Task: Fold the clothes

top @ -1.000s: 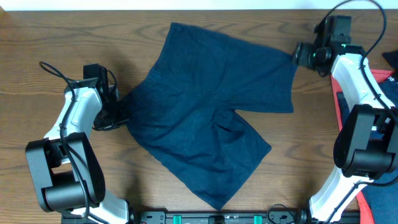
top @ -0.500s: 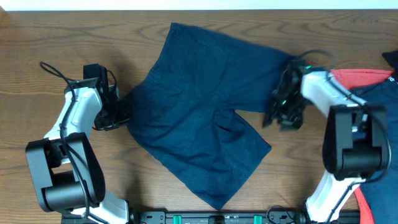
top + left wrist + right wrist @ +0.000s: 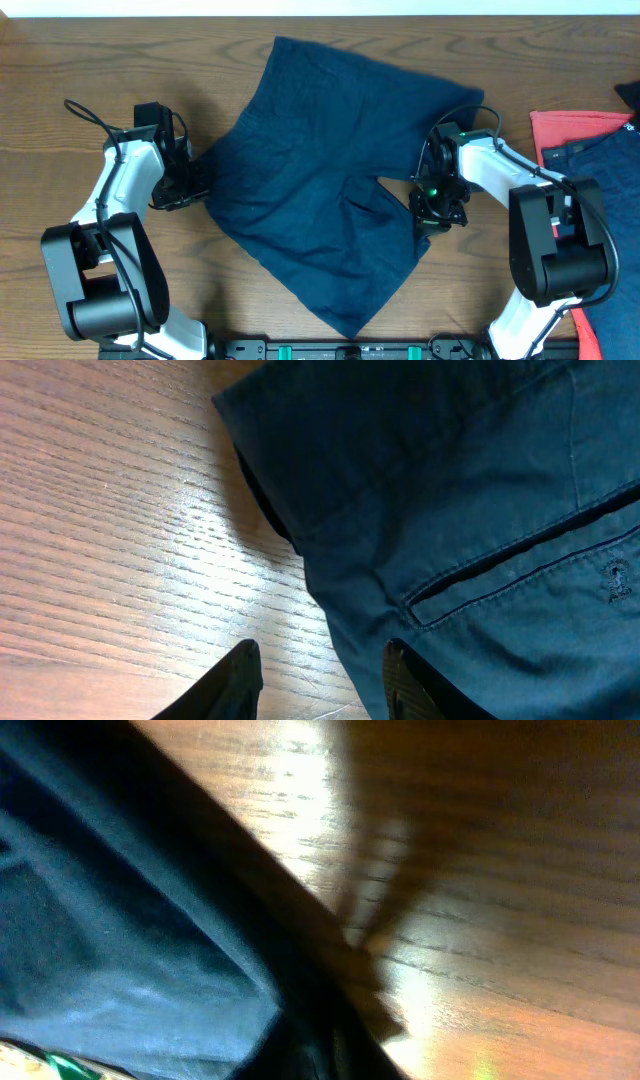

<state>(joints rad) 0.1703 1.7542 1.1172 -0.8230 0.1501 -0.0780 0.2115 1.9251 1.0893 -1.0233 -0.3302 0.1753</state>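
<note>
Wood-grain table fills the overhead view, and the dark navy shorts lie spread across its middle. Their waist edge faces about 10 o'clock, one leg reaches toward 2 o'clock, and the other reaches toward 5 o'clock. The left gripper sits at 9 o'clock of the garment, right against the waist corner. In the left wrist view its two dark fingers stand apart at the bottom of the frame. Bare wood and the edge of the shorts show in the gap, and neither finger presses on the cloth, so it holds nothing. A stitched pocket slit runs across the fabric just beyond the fingertips. The right gripper is at about 4 o'clock of the garment, on the outer hem of the lower leg just below the crotch notch, and its jaws are closed on that hem. The right wrist view is blurred. It shows only a ridge of dark cloth running down to the bottom centre, with lit wood beside it. At the 3 o'clock edge of the table lie a red garment and, touching it, a blue denim one, both well apart from the shorts.
</note>
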